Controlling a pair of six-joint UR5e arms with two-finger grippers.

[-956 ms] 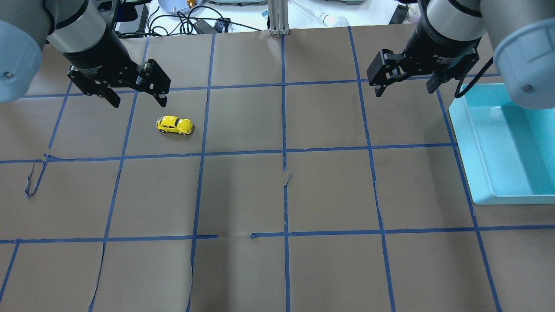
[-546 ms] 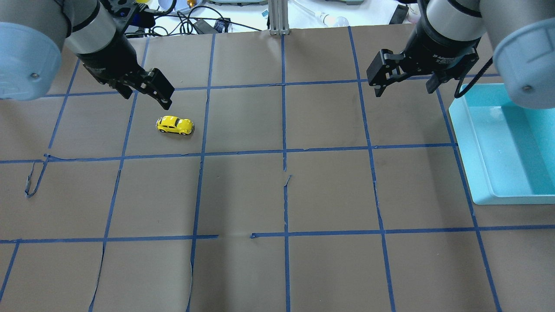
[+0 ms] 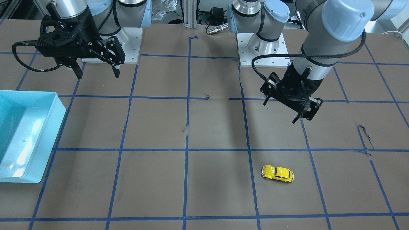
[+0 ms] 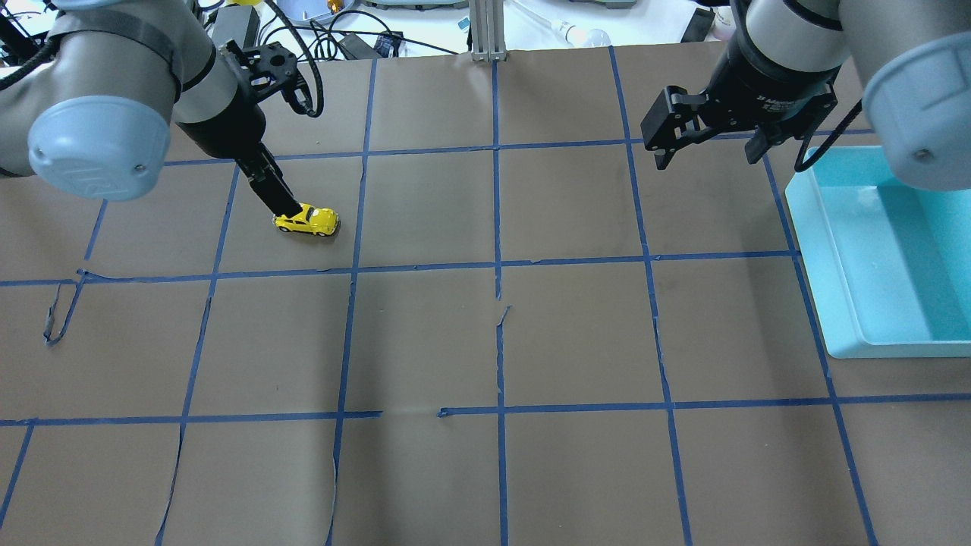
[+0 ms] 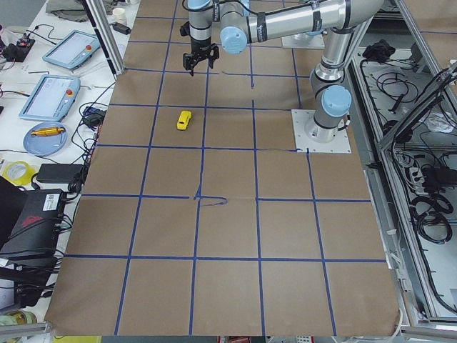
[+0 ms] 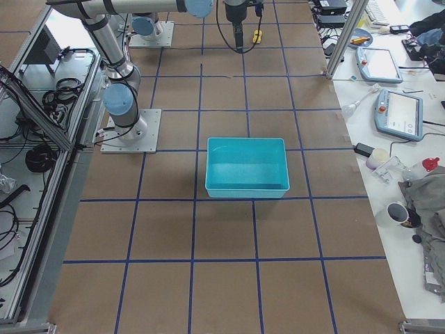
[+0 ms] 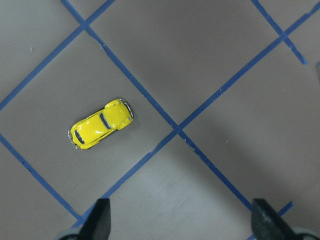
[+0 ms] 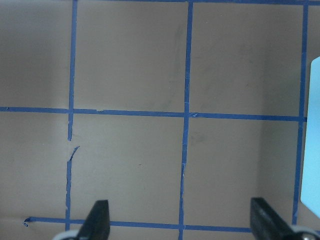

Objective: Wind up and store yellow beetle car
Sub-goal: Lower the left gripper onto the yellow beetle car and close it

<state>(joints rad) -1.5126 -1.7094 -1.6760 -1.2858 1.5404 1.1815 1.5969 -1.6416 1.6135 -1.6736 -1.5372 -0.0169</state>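
Left arm (image 4: 98, 144): enters from the left of the overhead view with its pale-blue elbow cap foremost. The wrist is bent so that the left gripper (image 7: 182, 224) points steeply down and sits edge-on to the overhead camera; its jaws are spread wide and empty, with the dark fingers (image 7: 100, 220) at the lower corners of its wrist view. Right arm (image 4: 910, 106): enters from the right of the overhead view with the right gripper (image 4: 708, 158) held aloft and pointing down, broadside to the overhead camera, its jaws likewise spread wide and empty.
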